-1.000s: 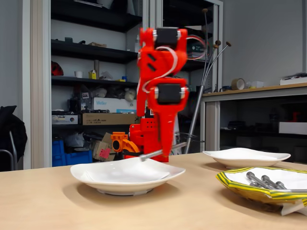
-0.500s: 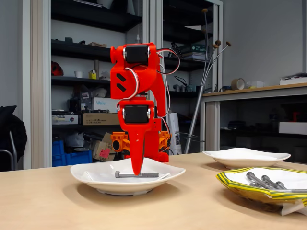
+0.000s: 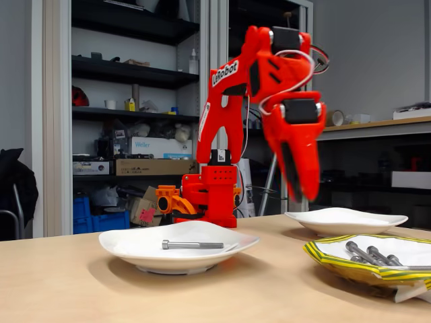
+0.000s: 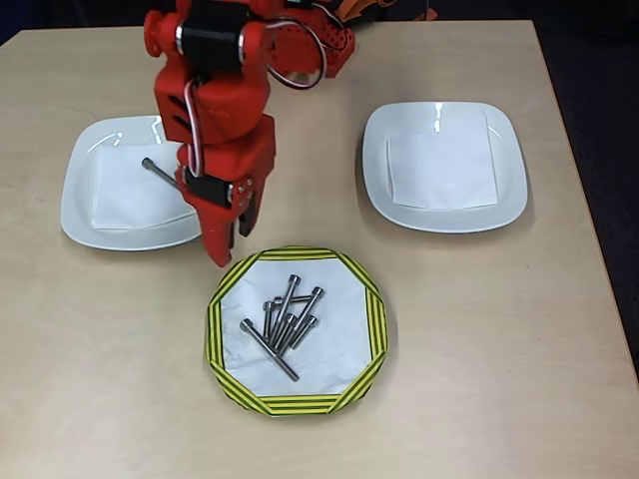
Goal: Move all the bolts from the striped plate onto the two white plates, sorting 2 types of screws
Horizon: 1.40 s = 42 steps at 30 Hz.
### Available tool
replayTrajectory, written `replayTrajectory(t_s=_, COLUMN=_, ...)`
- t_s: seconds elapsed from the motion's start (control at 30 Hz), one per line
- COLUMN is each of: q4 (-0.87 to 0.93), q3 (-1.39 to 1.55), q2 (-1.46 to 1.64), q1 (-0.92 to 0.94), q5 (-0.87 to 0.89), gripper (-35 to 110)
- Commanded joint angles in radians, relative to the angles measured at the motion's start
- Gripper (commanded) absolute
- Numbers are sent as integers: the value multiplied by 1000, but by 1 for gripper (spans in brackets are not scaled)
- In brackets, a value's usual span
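One long grey bolt (image 3: pixel 192 245) lies flat on the left white plate (image 3: pixel 121 246); in the overhead view this bolt (image 4: pixel 157 170) is partly hidden under the red arm. Several more bolts (image 4: pixel 285 319) lie heaped on the striped plate (image 4: pixel 375 329), and I also see these bolts (image 3: pixel 370 254) in the fixed view at the right. My gripper (image 4: pixel 228 247) hangs in the air between the left white plate (image 4: pixel 80 215) and the striped plate, open and holding nothing. The fixed view shows the gripper (image 3: pixel 306 194) blurred, pointing down. The right white plate (image 4: pixel 509 190) carries only a paper square.
The arm's red base (image 3: pixel 209 195) stands at the back of the wooden table (image 4: pixel 519 379). Each plate is lined with white paper. Shelves and a bench stand behind the table.
The gripper carried a long bolt to the left white plate and let it go there. It has since lifted and swung right towards the striped plate, leaving the bolt on the plate.
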Motion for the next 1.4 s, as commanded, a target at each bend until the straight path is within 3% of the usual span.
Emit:
replayTrajectory(t_s=0.0, q4=-32, q3=-40, q2=-12, q1=-46, q5=138, gripper=16)
replayTrajectory(t_s=0.4, q4=-35, q3=-81, q2=-104, q1=-86, q5=902, gripper=14)
replayTrajectory(t_s=0.7, q4=-178, q3=-77, q2=-120, q1=-133, q5=1239, gripper=15)
replayTrajectory(t_s=0.87, q4=-232, q3=-77, q2=-150, q1=-161, q5=1335, gripper=16)
replayTrajectory(t_s=1.37, q4=-304, q3=173, q2=-54, q1=-164, q5=1312, gripper=14)
